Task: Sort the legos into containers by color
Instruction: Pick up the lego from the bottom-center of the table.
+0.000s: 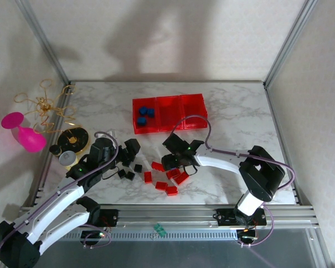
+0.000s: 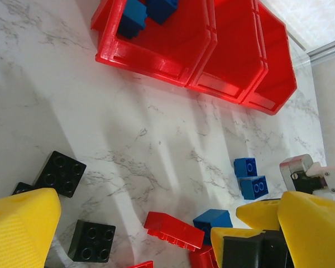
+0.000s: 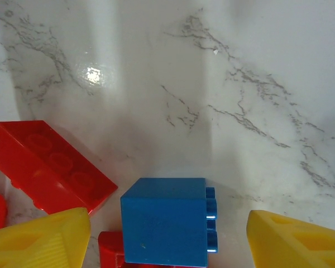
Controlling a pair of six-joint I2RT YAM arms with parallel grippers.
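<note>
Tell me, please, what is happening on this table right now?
Two robot arms are sorting Lego bricks into three joined red bins. The right gripper is closing around a blue brick lying on the marble table beside loose red bricks. The left gripper hangs open over scattered black bricks. Only the left bin holds anything so far: blue bricks.

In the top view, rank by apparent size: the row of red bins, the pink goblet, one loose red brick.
Largest: row of red bins
Then: pink goblet
Smallest by far: red brick
</note>
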